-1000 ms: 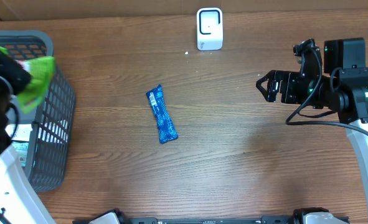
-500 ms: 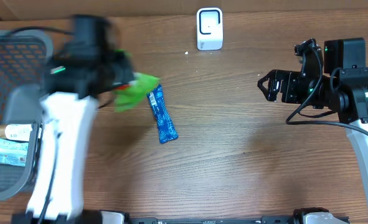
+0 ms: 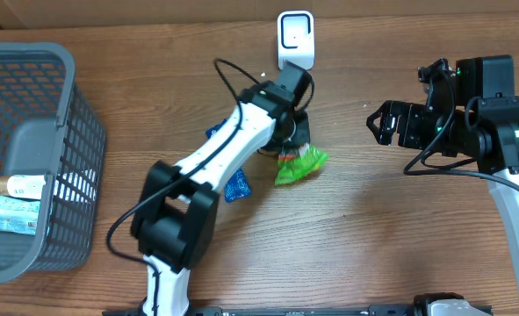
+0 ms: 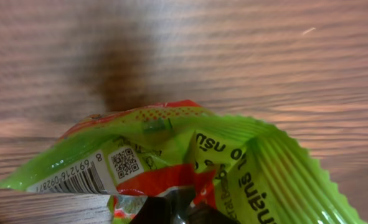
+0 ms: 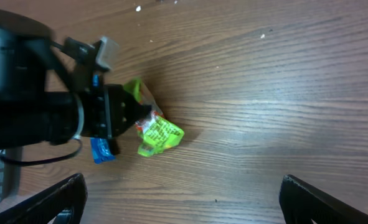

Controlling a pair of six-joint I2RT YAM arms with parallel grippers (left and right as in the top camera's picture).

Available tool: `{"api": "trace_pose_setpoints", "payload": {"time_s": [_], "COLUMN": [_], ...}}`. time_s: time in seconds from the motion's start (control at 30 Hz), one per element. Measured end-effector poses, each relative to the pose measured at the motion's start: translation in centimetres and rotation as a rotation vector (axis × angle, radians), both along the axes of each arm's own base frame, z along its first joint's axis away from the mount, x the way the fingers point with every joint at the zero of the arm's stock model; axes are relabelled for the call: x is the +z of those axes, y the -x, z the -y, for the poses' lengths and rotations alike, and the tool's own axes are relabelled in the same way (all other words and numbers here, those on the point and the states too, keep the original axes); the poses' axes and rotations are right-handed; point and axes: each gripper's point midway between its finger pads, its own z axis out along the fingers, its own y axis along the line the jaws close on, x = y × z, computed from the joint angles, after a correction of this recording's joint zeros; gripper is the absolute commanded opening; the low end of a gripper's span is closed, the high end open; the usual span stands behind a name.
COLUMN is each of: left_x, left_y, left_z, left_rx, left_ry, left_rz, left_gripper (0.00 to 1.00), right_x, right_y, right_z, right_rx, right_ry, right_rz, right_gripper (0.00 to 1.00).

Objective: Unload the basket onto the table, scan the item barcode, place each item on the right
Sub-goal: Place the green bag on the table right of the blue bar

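Note:
A green and red snack packet (image 3: 301, 164) hangs from my left gripper (image 3: 292, 145), which is shut on its top edge, just in front of the white scanner (image 3: 295, 39) at the back of the table. In the left wrist view the packet (image 4: 252, 168) fills the lower frame, its barcode (image 4: 68, 182) and a QR code facing the camera, with my left gripper (image 4: 177, 213) pinching it at the bottom edge. My right gripper (image 3: 373, 123) stands open to the right, apart from the packet (image 5: 159, 134); its fingers (image 5: 53, 199) frame bare table.
A blue packet (image 3: 237, 186) lies on the table, partly under the left arm. A grey mesh basket (image 3: 31, 66) with a few items inside stands at the far left. The table's back wall runs just behind the scanner.
The left arm has swung from the basket across the table to the right, carrying the green packet to a spot in front of the scanner. The right arm has not moved.

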Motion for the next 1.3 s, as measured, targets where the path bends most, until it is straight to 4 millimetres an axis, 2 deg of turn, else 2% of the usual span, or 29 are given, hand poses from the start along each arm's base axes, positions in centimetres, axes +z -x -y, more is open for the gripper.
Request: {"api": "trace_pose_setpoints", "payload": {"time_s": [0.1,0.13,0.2,0.23,0.3,0.43,0.53,0.73,0.8,0.93,1.07,1.17,1.3], "left_x": [-1.2,-1.2,-1.1,-1.1,-1.0,-1.0,0.1,6.1,9.3,15.5,21.6,26.4,30.0], "left_y": [0.2,0.2,0.0,-0.2,-0.2,-0.1,0.0,-1.5,-2.1,-2.7,-3.4,-3.2,-3.4], "left_z": [-0.3,-0.3,-0.3,-0.3,-0.2,-0.2,-0.6,-1.8,-2.8,-5.5,-8.2,-11.2,-14.4], "left_rx": [0.012,0.014,0.005,0.003,-0.009,-0.040,-0.052,-0.064,-0.061,-0.033,-0.001,0.045,0.100], "left_ry": [-0.013,-0.013,-0.008,-0.006,-0.003,-0.003,-0.016,-0.018,-0.015,-0.007,0.019,0.039,0.056], "left_rz": [-0.031,-0.031,-0.022,-0.018,-0.016,-0.017,-0.030,-0.007,0.013,0.065,0.178,0.281,0.391], "left_gripper": [0.05,0.13,0.38,0.47,0.57,0.64,0.65,0.64,0.65,0.66,0.72,0.75,0.74], "right_x": [-0.5,-0.8,-1.4,-1.7,-2.2,-2.5,-2.3,-2.3,-2.3,-2.1,-1.5,-1.4,-1.4], "right_y": [0.0,-0.1,-0.3,-0.4,-0.6,-1.1,-1.4,-1.5,-1.5,-1.8,-2.2,-2.2,-2.2], "right_z": [0.0,0.1,0.0,0.0,0.0,0.0,0.0,-0.1,-0.1,-0.3,-0.9,-1.1,-1.2], "right_rx": [-0.002,-0.003,-0.005,-0.006,-0.008,-0.017,-0.023,-0.030,-0.030,-0.023,-0.006,-0.003,-0.008], "right_ry": [0.004,0.005,0.006,0.007,0.007,0.002,-0.003,-0.008,-0.008,-0.020,-0.051,-0.070,-0.081], "right_rz": [-0.023,-0.034,-0.057,-0.065,-0.081,-0.084,-0.074,-0.072,-0.073,-0.057,-0.030,-0.032,-0.037], "right_gripper": [0.99,0.99,0.99,0.99,0.97,0.97,0.97,0.97,0.97,0.97,0.97,0.97,0.97]}}
